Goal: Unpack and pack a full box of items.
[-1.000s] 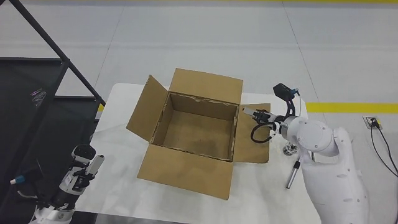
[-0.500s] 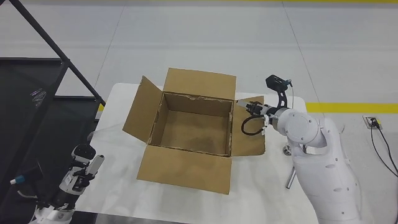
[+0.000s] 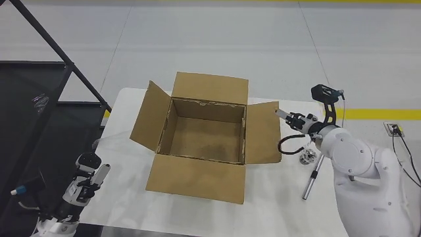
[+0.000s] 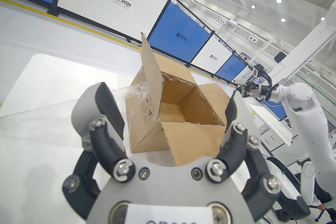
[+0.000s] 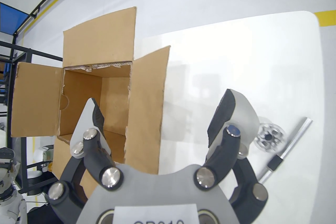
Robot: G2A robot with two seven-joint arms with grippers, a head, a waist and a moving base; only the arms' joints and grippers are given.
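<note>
An open cardboard box (image 3: pixel 200 138) stands in the middle of the white table (image 3: pixel 283 197) with all flaps folded out; its inside looks bare. In the right wrist view the box (image 5: pixel 115 93) lies just ahead, its near flap in front of my right gripper (image 5: pixel 160 104), which is open and holds nothing. From above, the right gripper (image 3: pixel 281 114) hovers just right of the right flap, apart from it. My left gripper (image 4: pixel 168 93) is open and empty, low at the table's near left corner (image 3: pixel 97 170), facing the box (image 4: pixel 181 114).
A small round metal part (image 3: pixel 306 157) (image 5: pixel 270 136) and a thin metal rod (image 3: pixel 311 183) (image 5: pixel 288 146) lie on the table right of the box. A black frame rack (image 3: pixel 39 105) stands left of the table. A scrap of clear tape (image 4: pixel 136 93) hangs off one flap.
The box slid a little to the left and back with the right gripper against its right flap. That gripper then drew back to the right, off the flap. The left arm stayed put.
</note>
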